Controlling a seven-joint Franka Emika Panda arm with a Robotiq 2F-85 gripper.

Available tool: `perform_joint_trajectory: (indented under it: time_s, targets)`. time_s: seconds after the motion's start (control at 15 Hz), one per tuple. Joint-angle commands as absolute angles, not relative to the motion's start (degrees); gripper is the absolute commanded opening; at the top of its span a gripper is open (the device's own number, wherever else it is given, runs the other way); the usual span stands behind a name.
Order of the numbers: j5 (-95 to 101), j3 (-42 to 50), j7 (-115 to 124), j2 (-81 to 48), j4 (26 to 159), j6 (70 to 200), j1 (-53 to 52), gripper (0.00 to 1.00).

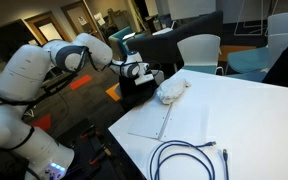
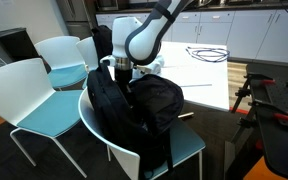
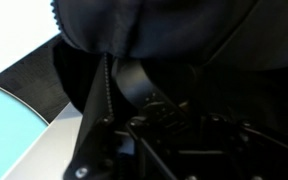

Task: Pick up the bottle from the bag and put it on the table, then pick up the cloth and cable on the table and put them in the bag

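Bag (image 2: pixel 144 105) around the fingers: tips sunk into its top opening, lost among black fabric in both exterior views. Most likely clamped on something, what exactly cannot tell. No help from the wrist view: dark folds above, a zip line (image 3: pixel 99 100) running down the middle, dark gripper frame across the bottom, a slice of teal seat at lower left. Bottle not made out in any view.

Gripper (image 2: pixel 122 72) pointing straight down, body just clear of the bag's upper edge. Seen from the table side, the gripper (image 1: pixel 136 72) over the dark mass of the bag (image 1: pixel 134 92) at the table's far corner. White arm (image 2: pixel 149 30) arching down from above; in an exterior view the arm (image 1: pixel 34 70) reaching across from the left.

Slumped upright on the teal seat of a white-backed chair (image 2: pixel 189 145), handles drooping, pushed up against the edge of the white table (image 2: pixel 209 80).

On the table (image 1: pixel 254 120): cloth (image 1: pixel 171 91), a pale bundle just beside the bag at the corner; open notebook nearer the middle with a thin wire binding between the pages; cable (image 1: pixel 184 158) in loose loops well apart from the bag, towards the near edge. Cable (image 2: pixel 206 52) also visible beyond the arm.
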State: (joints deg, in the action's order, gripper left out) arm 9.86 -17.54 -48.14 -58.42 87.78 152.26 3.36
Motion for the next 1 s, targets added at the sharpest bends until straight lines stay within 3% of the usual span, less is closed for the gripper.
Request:
perform_joint_trajectory:
  time_s: [0.0,0.93]
  targets:
    - [6.8,-17.8,-46.8,-52.5,91.5,147.4,4.2,0.06]
    - [-0.6,-16.0,-46.4,-43.7,91.8,131.3,4.8,0.06]
